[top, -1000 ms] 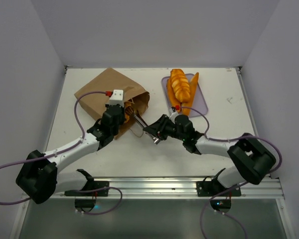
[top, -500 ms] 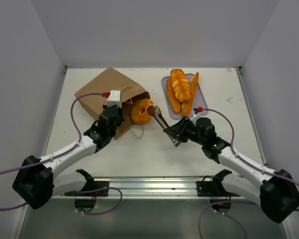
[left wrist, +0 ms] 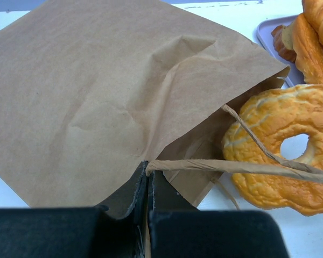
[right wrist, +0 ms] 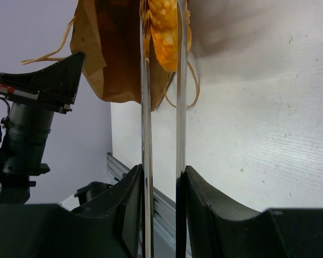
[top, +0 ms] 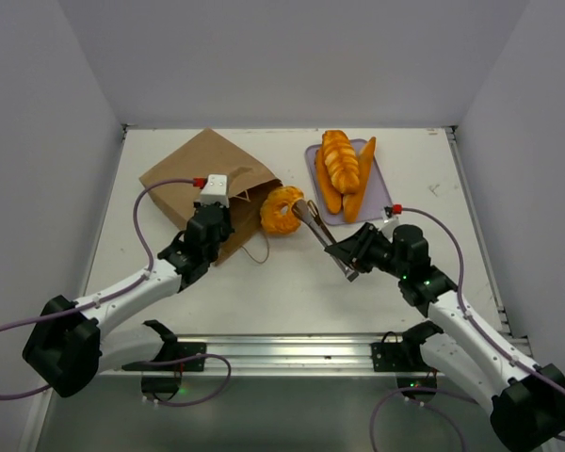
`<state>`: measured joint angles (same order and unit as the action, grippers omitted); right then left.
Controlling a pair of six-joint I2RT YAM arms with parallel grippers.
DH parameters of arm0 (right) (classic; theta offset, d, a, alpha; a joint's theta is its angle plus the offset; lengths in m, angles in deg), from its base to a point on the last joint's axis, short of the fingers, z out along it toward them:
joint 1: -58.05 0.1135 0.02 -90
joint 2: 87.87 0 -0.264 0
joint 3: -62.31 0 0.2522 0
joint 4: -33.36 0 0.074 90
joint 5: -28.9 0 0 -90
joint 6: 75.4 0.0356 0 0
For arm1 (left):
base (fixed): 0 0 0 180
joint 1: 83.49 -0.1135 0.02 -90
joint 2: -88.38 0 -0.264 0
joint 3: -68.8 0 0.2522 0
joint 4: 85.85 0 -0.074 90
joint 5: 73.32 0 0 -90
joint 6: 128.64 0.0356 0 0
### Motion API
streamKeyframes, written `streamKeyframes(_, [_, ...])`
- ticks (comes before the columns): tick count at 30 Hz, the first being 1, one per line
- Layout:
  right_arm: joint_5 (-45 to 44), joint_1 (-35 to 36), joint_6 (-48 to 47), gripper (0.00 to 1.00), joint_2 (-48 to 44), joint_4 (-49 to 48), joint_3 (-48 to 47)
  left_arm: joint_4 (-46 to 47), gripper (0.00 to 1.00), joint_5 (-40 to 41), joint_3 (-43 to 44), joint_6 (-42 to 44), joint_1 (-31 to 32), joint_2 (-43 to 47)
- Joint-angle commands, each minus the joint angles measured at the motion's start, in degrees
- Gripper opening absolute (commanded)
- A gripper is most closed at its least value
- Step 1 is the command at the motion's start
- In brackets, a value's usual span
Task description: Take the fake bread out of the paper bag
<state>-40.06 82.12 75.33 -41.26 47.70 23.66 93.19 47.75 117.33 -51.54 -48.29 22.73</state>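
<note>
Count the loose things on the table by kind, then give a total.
Glossy orange toy bread pieces: 4 (one ring, one ridged loaf, two long sticks)
Creased brown paper bag: 1
Flat lavender tray: 1
Thin metal tongs: 1
Total: 7

Top view is bright and evenly lit by diffuse light; only faint, soft shadows fall on the table [top: 264, 292]; no glare; the walls [top: 38, 141] carry a lilac tint. Left wrist view is sharp on the bag [left wrist: 97, 91], its mouth in shadow; the bread [left wrist: 280, 150] shows small glossy highlights; the left gripper [left wrist: 148, 177] is near-black and soft. Right wrist view: the tongs [right wrist: 146, 107] gleam along their edges; the right gripper [right wrist: 161, 173] is dark and blurred.
</note>
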Motion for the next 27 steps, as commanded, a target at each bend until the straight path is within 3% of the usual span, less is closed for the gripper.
streamKeyframes(1, [3.39,-1.04,-2.19,0.0,-3.36,1.44,-2.71,2.49,0.0,0.83,-0.48,-1.07,-0.48,0.08])
streamKeyframes(12, [7.79,-4.04,-4.38,0.0,-5.21,6.8,-6.22,2.76,0.0,0.83,-0.49,-1.07,-0.48,-1.41])
streamKeyframes(18, [0.42,-4.04,-12.82,0.0,-7.67,18.92,-13.16,2.06,0.0,1.8,-0.31,-1.16,-0.48,-1.15])
streamKeyframes(27, [-5.21,-4.04,-18.53,0.0,-6.88,25.78,-20.63,1.71,0.0,1.98,-0.4,-0.98,-0.48,-0.62])
